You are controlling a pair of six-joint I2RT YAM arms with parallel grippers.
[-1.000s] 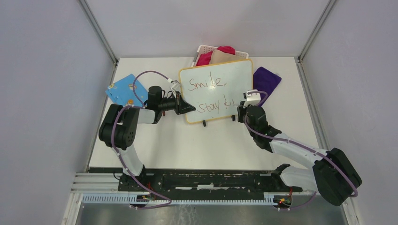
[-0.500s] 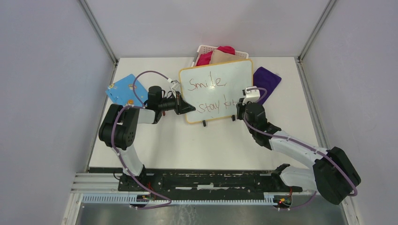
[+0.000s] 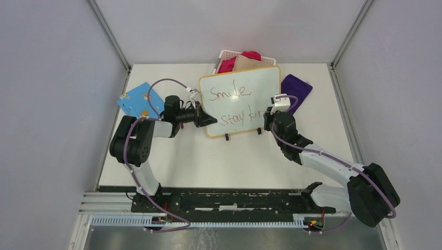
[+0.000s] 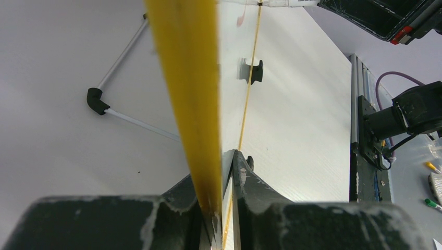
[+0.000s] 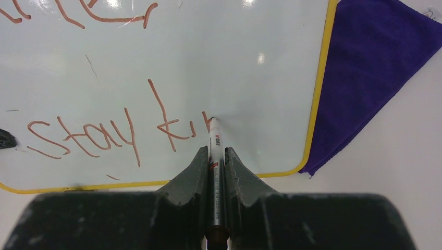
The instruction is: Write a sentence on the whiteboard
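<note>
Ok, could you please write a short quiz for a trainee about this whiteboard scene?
1. True or false: the left end effector grips the whiteboard by its yellow rim.
2. In the top view, what lies beside the whiteboard's right edge? A) a sponge B) a purple cloth C) a cup
3. What does the right end effector hold against the board?
Key: 1 true; 2 B; 3 a marker pen.

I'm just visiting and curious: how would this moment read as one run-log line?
left gripper: clamped on whiteboard rim | right gripper: gripping marker, tip on whiteboard | sentence: "Smile" written, "stay ki" unfinished
</note>
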